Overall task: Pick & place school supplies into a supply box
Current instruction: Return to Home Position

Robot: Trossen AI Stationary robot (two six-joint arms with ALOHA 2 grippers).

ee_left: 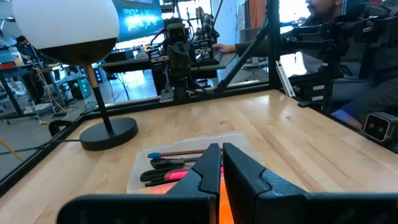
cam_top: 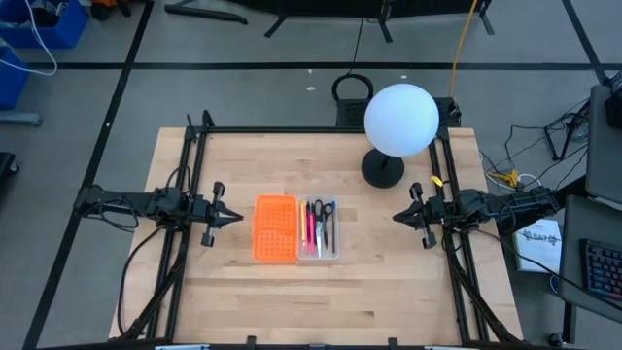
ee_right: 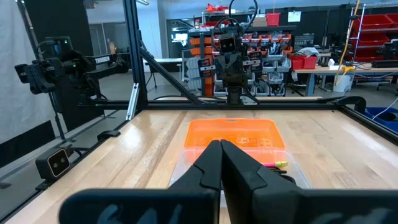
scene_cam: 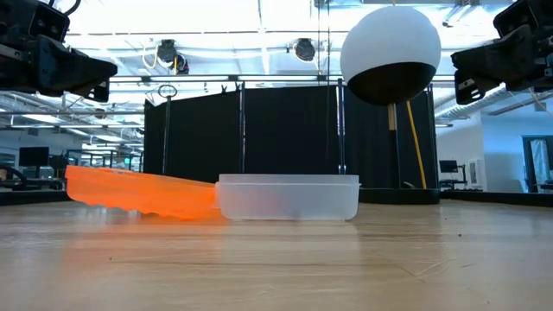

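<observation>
The supply box [cam_top: 295,229] lies open at the table's middle, its orange grid half [cam_top: 275,228] toward the left and its clear tray [cam_top: 319,230] toward the right. Scissors [cam_top: 328,219] and several pens and pencils [cam_top: 312,228] lie inside the clear tray; they also show in the left wrist view [ee_left: 171,169]. My left gripper [cam_top: 236,217] hovers shut above the table, left of the box. My right gripper [cam_top: 398,216] hovers shut to the box's right. Both touch nothing.
A white globe lamp [cam_top: 399,120] stands on a dark round base [cam_top: 382,169] near the table's far edge, right of centre. Black frame rails [cam_top: 190,194] run along both table sides. Bare wood lies near the front edge. A person [ee_left: 348,43] sits beyond the table.
</observation>
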